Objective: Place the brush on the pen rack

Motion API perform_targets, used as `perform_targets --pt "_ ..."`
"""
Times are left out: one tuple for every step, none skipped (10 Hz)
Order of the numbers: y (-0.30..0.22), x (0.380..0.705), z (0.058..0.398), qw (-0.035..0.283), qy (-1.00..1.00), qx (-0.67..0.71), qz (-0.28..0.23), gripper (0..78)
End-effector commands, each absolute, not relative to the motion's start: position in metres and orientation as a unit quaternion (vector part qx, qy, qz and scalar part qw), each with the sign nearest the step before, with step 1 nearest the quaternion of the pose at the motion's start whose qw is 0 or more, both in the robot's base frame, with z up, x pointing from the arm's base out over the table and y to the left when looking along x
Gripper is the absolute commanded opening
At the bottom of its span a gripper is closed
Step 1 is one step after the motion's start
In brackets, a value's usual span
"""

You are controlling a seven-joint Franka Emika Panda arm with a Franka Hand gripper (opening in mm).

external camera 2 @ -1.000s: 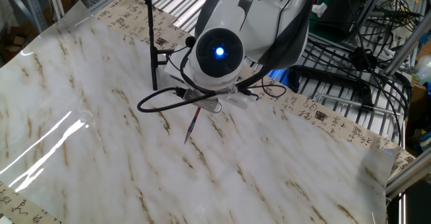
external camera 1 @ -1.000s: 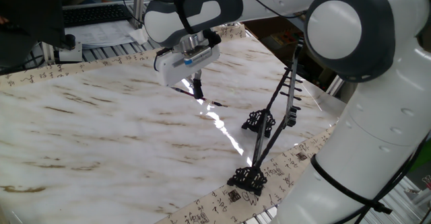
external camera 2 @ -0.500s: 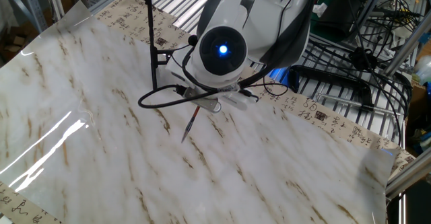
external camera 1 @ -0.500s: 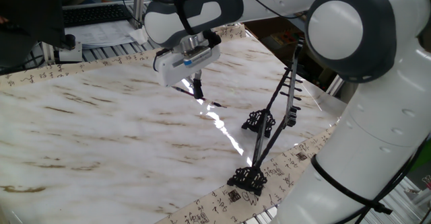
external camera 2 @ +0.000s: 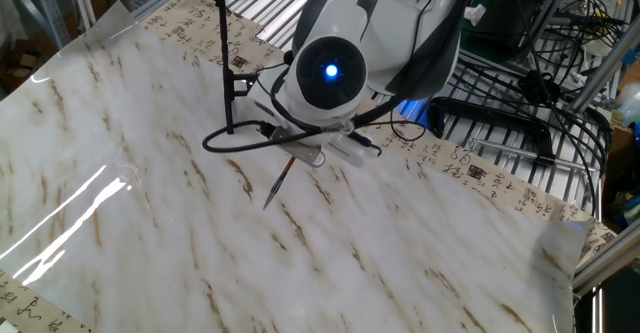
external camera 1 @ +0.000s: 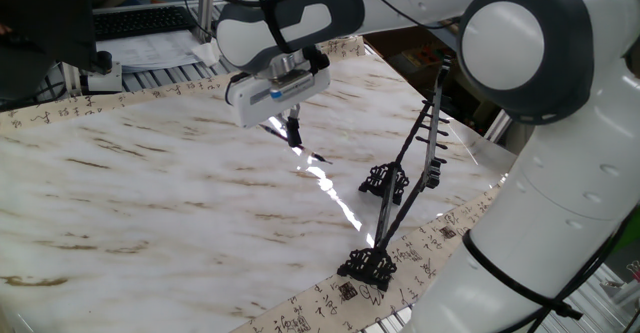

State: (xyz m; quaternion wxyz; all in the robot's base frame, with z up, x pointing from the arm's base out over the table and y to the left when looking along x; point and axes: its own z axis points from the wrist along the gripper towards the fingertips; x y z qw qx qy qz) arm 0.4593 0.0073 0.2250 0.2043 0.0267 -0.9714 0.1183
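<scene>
Over the middle of the pale marble-patterned tabletop [external camera 1: 150, 203] I see my white robot arm [external camera 1: 520, 93] reaching in, its two-finger gripper [external camera 1: 293, 133] pointing down well above the surface. Between the dark fingers [external camera 1: 294, 126] sits the thin reddish-brown calligraphy brush [external camera 2: 278, 180]. The fingers are closed on the brush around the middle of its handle. From the other fixed view, the brush hangs slanted out from under the wrist, its dark pointed tip lowest and aimed down toward the tabletop. I cannot tell whether the tip touches the surface or rides just above it. The looped end is hidden by the gripper body.

From one fixed view, the black metal pen rack [external camera 1: 400, 188] stands near the tabletop's edge, beside the arm's large white base link and well apart from the gripper. Its two ornate scrolled feet [external camera 1: 368, 266] rest on the surface, thin posts rise from them at a lean, and small pegs show along the upper part. In the other fixed view, only part of the rack [external camera 2: 229, 63] shows, behind the gripper. The brush does not touch the rack.

A strip of beige paper printed with black characters [external camera 2: 480, 173] borders the tabletop.
</scene>
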Motion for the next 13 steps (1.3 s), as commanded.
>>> perform_targets --pt "0.0072 0.46 0.226 0.195 -0.973 0.012 0.119 1.1" --pt "0.0072 0.46 0.226 0.185 -0.975 0.005 0.123 1.1" --pt "0.0072 0.46 0.226 0.18 -0.976 0.003 0.124 1.1" --pt "0.0072 0.46 0.226 0.178 -0.976 0.002 0.127 1.1" --pt "0.0072 0.46 0.226 0.18 -0.975 0.001 0.131 1.1" --pt "0.0072 0.46 0.226 0.181 -0.974 0.0 0.134 1.1" --pt "0.0072 0.46 0.226 0.181 -0.974 -0.001 0.139 1.1" --pt "0.0072 0.46 0.226 0.18 -0.973 -0.002 0.142 1.1" --pt "0.0072 0.46 0.226 0.182 -0.97 0.005 0.158 1.1" --pt "0.0072 0.46 0.226 0.185 -0.967 0.014 0.175 1.1" --pt "0.0072 0.46 0.226 0.185 -0.967 0.014 0.174 1.1" --pt "0.0078 0.4567 0.2254 0.186 -0.967 0.019 0.175 1.1" --pt "0.0079 0.4527 0.224 0.187 -0.966 0.023 0.179 1.1"
